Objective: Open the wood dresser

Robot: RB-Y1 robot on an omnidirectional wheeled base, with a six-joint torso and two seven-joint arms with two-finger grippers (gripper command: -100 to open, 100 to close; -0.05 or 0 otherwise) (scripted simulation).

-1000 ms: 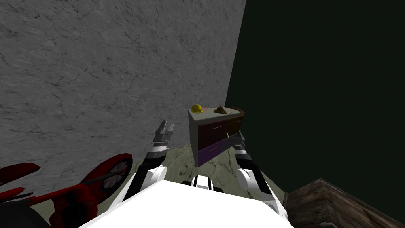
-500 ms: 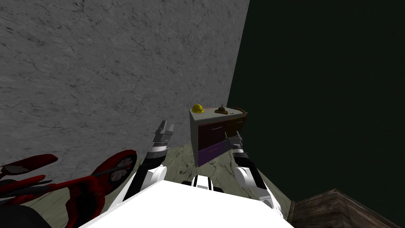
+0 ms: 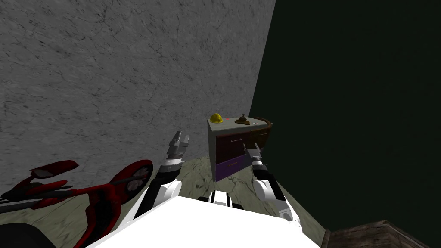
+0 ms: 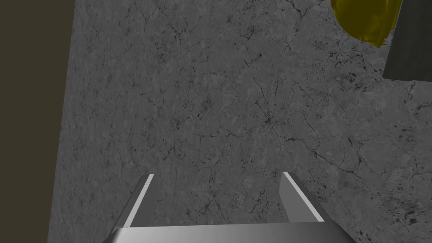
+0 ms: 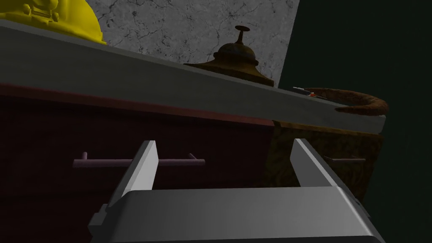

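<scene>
My right arm reaches forward and low. Its pincer (image 3: 252,150) (image 5: 224,143) is spread wide and tilted up at the front of the grey-topped dresser with dark maroon, purple and brown drawers (image 3: 229,145) (image 5: 50,126). The dresser stands just ahead of my fingers, against the grey marbled wall (image 3: 107,77). One finger crosses in front of the upper maroon drawer's pale bar handle (image 5: 177,161). My left pincer (image 3: 180,138) (image 4: 217,174), also spread, is raised beside the dresser, facing the wall.

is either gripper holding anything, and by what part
Nothing is held: the right gripper stands open before the upper drawer handle, and the left gripper is open too.
</scene>
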